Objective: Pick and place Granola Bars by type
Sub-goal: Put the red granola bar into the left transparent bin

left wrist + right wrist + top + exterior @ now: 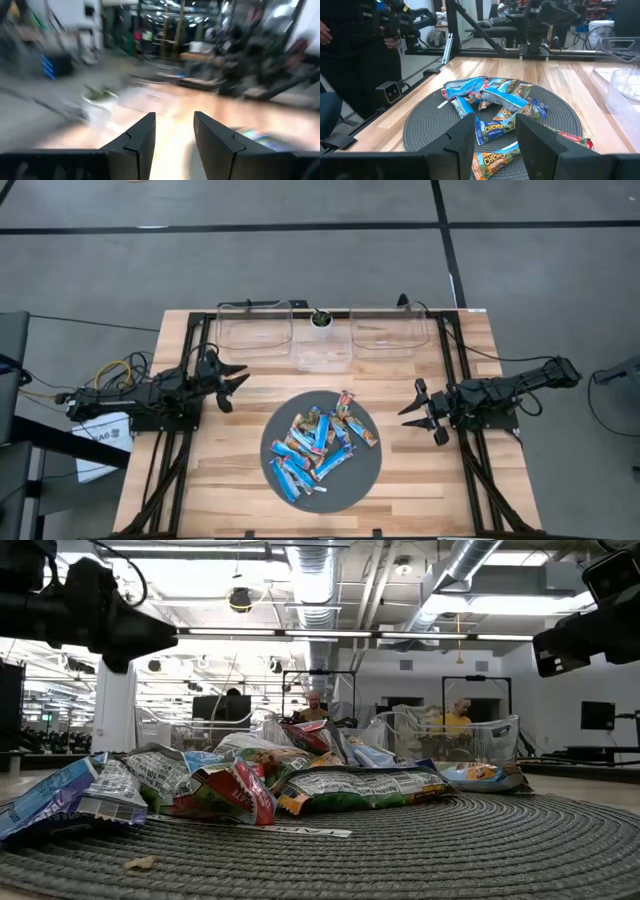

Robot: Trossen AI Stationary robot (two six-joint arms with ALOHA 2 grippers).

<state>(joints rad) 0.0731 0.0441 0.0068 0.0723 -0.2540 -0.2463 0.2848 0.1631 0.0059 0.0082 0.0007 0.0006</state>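
The right claw [424,412] hangs spread and empty near the desk's right edge, pointing at the granola bars [318,442], which lie heaped every way on the round mat [365,465] at the desk's middle. The left claw [232,383], also parted and empty, sits about as far off. Three clear bins [255,330] along the back edge look empty.

Granola Bars [318,442], foil-wrapped, blue, blue-and-white and tan, heaped overlapping in one loose pile, between left tool [235,386] and right tool [417,408], apart from both
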